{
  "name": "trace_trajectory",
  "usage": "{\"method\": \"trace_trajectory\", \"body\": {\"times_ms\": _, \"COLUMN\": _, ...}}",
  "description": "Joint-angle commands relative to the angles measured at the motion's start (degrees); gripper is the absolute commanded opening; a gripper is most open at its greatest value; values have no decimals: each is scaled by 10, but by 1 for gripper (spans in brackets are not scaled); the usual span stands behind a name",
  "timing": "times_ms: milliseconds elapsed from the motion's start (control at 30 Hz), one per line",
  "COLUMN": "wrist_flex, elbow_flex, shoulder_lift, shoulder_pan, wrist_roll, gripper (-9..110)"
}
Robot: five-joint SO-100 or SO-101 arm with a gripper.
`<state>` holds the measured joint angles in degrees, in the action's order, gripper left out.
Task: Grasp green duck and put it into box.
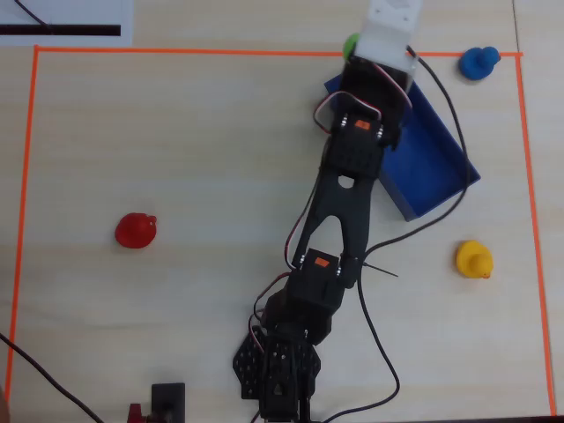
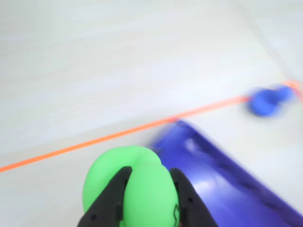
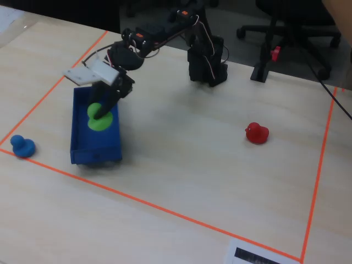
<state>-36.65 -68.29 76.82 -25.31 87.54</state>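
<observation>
Green duck (image 2: 130, 187): it is bright green and sits between the two black fingers of the pincer. In the fixed view (image 3: 99, 117) it hangs over the box, near the far end. In the overhead view only a small bit of it (image 1: 351, 42) peeks out beside the arm.
Pincer (image 2: 150, 178): its two fingers press on the green duck from both sides and pinch it. In the fixed view (image 3: 100, 114) it points down at the box.
Box (image 3: 96, 144): it is dark blue, long and open on top, with low walls. It lies on the tabletop inside the orange tape lines. In the wrist view (image 2: 222, 175) it looks blurry, to the right of the duck. In the overhead view (image 1: 432, 159) the arm covers part of it.
Blue duck (image 1: 478, 63): it sits near the corner of the orange tape, apart from the box.
Yellow duck (image 1: 473, 259): it sits on the tabletop on the other side of the box.
Red duck (image 3: 256, 133): it sits alone, well apart from the box.
Arm (image 1: 348, 185): it is black and reaches across the tabletop (image 1: 176, 141) to the box.
Orange tape (image 1: 185, 50): it makes a big square around all the toys.
</observation>
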Motion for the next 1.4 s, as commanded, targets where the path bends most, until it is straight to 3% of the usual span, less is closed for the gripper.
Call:
{"method": "trace_trajectory", "body": {"times_ms": 0, "wrist_flex": -21, "elbow_flex": 33, "shoulder_lift": 2, "shoulder_pan": -97, "wrist_roll": 5, "gripper": 0}}
{"method": "trace_trajectory", "body": {"times_ms": 233, "wrist_flex": -25, "elbow_flex": -83, "shoulder_lift": 70, "shoulder_pan": -173, "wrist_roll": 21, "gripper": 0}}
{"method": "trace_trajectory", "body": {"times_ms": 633, "wrist_flex": 27, "elbow_flex": -299, "shoulder_lift": 200, "shoulder_pan": -187, "wrist_roll": 46, "gripper": 0}}
{"method": "trace_trajectory", "body": {"times_ms": 767, "wrist_flex": 4, "elbow_flex": -316, "shoulder_lift": 220, "shoulder_pan": -180, "wrist_roll": 49, "gripper": 17}}
{"method": "trace_trajectory", "body": {"times_ms": 900, "wrist_flex": 11, "elbow_flex": -330, "shoulder_lift": 231, "shoulder_pan": -177, "wrist_roll": 59, "gripper": 20}}
{"method": "trace_trajectory", "body": {"times_ms": 1167, "wrist_flex": 10, "elbow_flex": -330, "shoulder_lift": 246, "shoulder_pan": -176, "wrist_roll": 62, "gripper": 19}}
{"method": "trace_trajectory", "body": {"times_ms": 1367, "wrist_flex": -47, "elbow_flex": -353, "shoulder_lift": 323, "shoulder_pan": -161, "wrist_roll": 52, "gripper": 7}}
